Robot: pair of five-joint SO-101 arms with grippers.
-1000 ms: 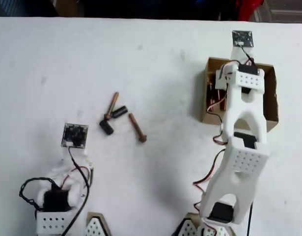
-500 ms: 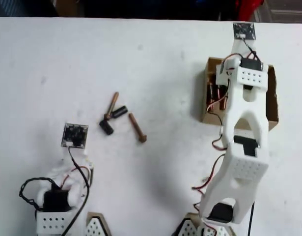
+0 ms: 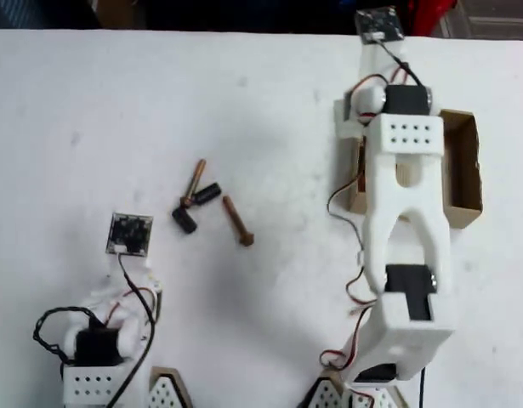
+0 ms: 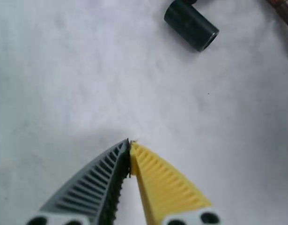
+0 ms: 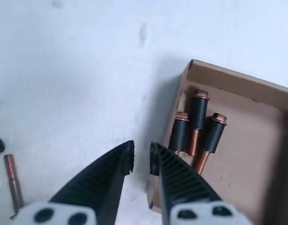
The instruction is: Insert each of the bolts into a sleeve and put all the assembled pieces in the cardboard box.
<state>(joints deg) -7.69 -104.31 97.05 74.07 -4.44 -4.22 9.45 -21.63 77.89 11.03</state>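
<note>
Two copper bolts [image 3: 193,183] [image 3: 238,221] and two black sleeves [image 3: 207,193] [image 3: 184,220] lie loose on the white table left of centre. The cardboard box [image 3: 463,161] stands at the right with my right arm stretched over it. Inside the box [image 5: 237,89] lie three bolts in sleeves [image 5: 197,124], side by side. My right gripper [image 5: 141,157] hovers over the box's edge, slightly open and holding nothing. My left gripper [image 4: 129,144] is shut and empty, low over the table. One sleeve [image 4: 190,24] lies a short way ahead of it.
The left arm's base and cables [image 3: 95,340] sit at the near left corner. The table's far edge [image 3: 244,32] runs along the back. In the right wrist view a loose bolt [image 5: 11,180] lies off to the side on bare table.
The right arm has swung from above the box's middle toward its left side and the far edge of the table. The left arm and the loose parts have not moved.
</note>
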